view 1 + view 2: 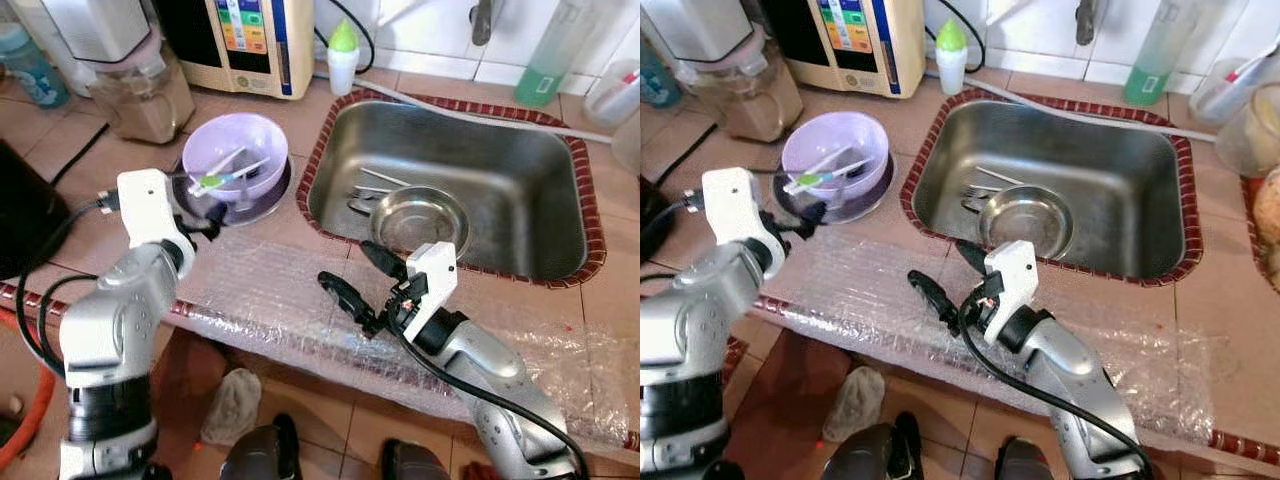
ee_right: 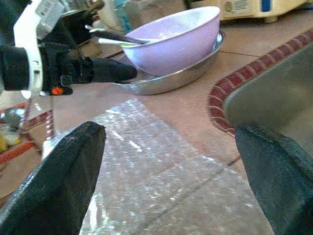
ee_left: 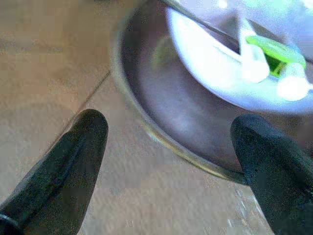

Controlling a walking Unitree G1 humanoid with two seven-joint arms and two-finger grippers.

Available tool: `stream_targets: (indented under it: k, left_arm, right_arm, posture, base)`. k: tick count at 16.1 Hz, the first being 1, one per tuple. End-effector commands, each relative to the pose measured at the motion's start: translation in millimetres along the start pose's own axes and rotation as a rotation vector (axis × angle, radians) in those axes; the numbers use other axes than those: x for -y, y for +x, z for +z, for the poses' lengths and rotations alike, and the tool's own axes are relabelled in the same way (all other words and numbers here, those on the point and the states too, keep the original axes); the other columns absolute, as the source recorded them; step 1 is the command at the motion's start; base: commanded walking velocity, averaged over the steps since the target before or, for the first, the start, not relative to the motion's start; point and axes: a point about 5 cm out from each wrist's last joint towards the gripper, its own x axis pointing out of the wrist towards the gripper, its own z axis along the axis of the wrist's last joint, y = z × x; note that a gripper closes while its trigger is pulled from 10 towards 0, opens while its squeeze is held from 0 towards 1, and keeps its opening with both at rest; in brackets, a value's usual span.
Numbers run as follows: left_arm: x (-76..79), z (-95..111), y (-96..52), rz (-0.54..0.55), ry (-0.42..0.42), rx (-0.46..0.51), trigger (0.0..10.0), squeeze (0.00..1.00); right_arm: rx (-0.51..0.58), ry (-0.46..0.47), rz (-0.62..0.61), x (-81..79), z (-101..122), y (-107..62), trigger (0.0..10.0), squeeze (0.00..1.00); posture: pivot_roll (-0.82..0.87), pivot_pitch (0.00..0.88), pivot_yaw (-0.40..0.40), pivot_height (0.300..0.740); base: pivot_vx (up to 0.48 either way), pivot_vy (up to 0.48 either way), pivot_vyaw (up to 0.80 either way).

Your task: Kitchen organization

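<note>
Left gripper (image 1: 205,215) wide open, nothing held; its fingers (image 3: 73,161) straddle the near rim of the metal plate (image 3: 161,132), tips just at the edge, can't tell if touching. Purple bowl (image 1: 236,152) sits on that plate just beyond the fingertips, with a green-and-white utensil (image 1: 222,178) lying inside it. Right gripper (image 1: 358,275) also wide open and empty, hovering over the sheet of bubble wrap (image 1: 270,290) at the counter's front edge, one finger toward the sink (image 1: 560,200) rim, the other out over the wrap. Past that finger, in the sink: a steel bowl (image 1: 420,220) with a few pieces of cutlery (image 1: 365,192) beside it. Behind the purple bowl: blender (image 1: 135,70), beige appliance (image 1: 250,40), small green-capped bottle (image 1: 343,55).
</note>
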Motion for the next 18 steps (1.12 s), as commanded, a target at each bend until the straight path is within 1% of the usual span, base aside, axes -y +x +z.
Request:
stream_targets:
  k: [1, 3, 5, 7, 15, 18]
  left_arm:
    - [-0.4, -13, -4.2, -0.004, 0.003, -0.065, 10.0, 0.00]
    - [2.5, -18, -7.7, -0.013, -0.004, -0.081, 10.0, 0.00]
    - [5.3, -21, -11.4, -0.022, -0.009, -0.092, 10.0, 0.00]
    - [6.9, -23, -13.5, -0.028, -0.011, -0.098, 10.0, 0.00]
    - [7.2, -16, -13.6, -0.029, -0.013, -0.087, 10.0, 0.00]
    - [7.5, -7, -12.5, -0.029, -0.019, -0.065, 10.0, 0.00]
  right_arm:
    - [0.012, -0.002, 0.059, -7.4, 5, 1.7, 10.0, 0.00]
    - [0.044, -0.004, 0.049, -4.7, 12, 3.5, 10.0, 0.00]
    - [0.073, 0.015, 0.045, -3.0, 18, 5.8, 10.0, 0.00]
    - [0.069, 0.015, 0.054, -2.9, 17, 6.2, 10.0, 0.00]
    - [0.033, 0.012, 0.065, -4.5, 11, 5.7, 10.0, 0.00]
    - [0.031, 0.008, 0.055, -3.2, 10, 6.0, 10.0, 0.00]
  posture:
    - [-0.08, 0.145, 0.105, 0.740]
    - [-0.08, 0.141, 0.102, 0.740]
    - [-0.07, 0.141, 0.101, 0.740]
    - [-0.07, 0.140, 0.098, 0.740]
    - [-0.07, 0.136, 0.099, 0.740]
    - [-0.07, 0.134, 0.098, 0.740]
  base:
    - [0.000, 0.000, 0.00]
    - [0.000, 0.000, 0.00]
    - [0.000, 0.000, 0.00]
    - [0.000, 0.000, 0.00]
    - [0.000, 0.000, 0.00]
    - [0.000, 0.000, 0.00]
